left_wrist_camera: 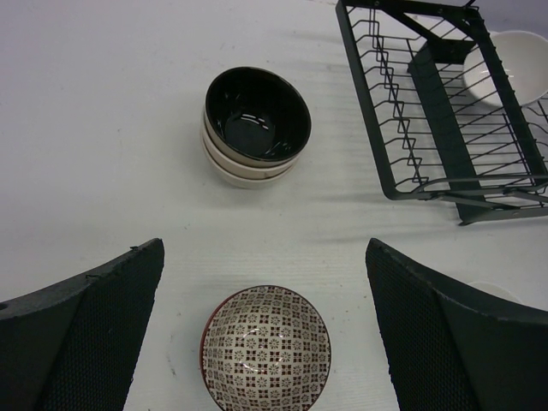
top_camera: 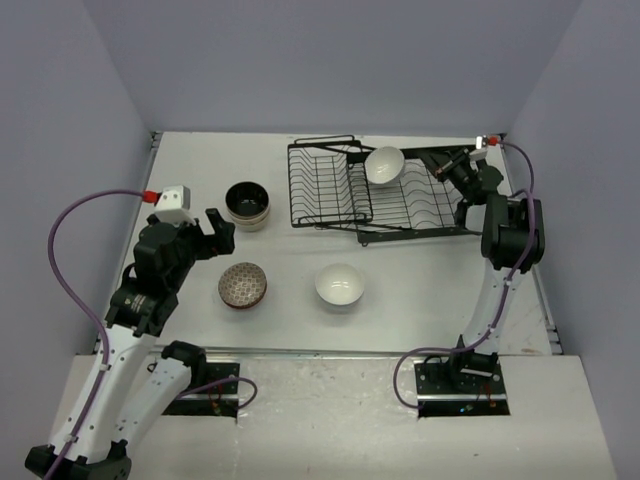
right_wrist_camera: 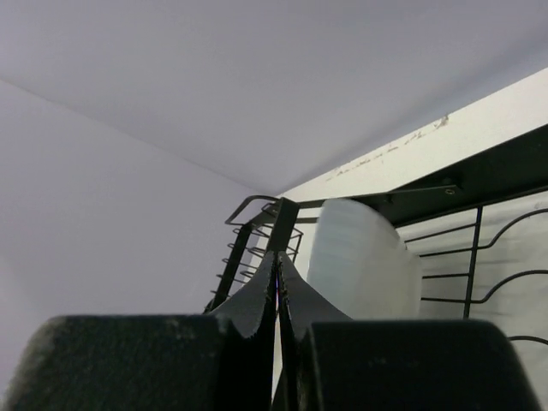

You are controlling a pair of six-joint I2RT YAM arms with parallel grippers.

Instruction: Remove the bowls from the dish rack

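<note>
One white bowl [top_camera: 384, 164] stands tilted in the dish rack [top_camera: 330, 185]. The right gripper [top_camera: 447, 166], jaws together, sits just beside it. About to open, it is unlikely to topple the bowl or drag the rack. The left gripper [left_wrist_camera: 264, 257] hangs spread wide above the patterned bowl [left_wrist_camera: 267, 349]. The table [top_camera: 420, 290] is white and the walls [top_camera: 300, 60] are plain pale lilac.

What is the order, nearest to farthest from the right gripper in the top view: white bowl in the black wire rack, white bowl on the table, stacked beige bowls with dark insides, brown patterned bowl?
1. Racked white bowl, in the black wire rack beside the right gripper.
2. Loose white bowl, table centre.
3. Stacked beige bowls, far left.
4. Brown patterned bowl, left front.
</note>
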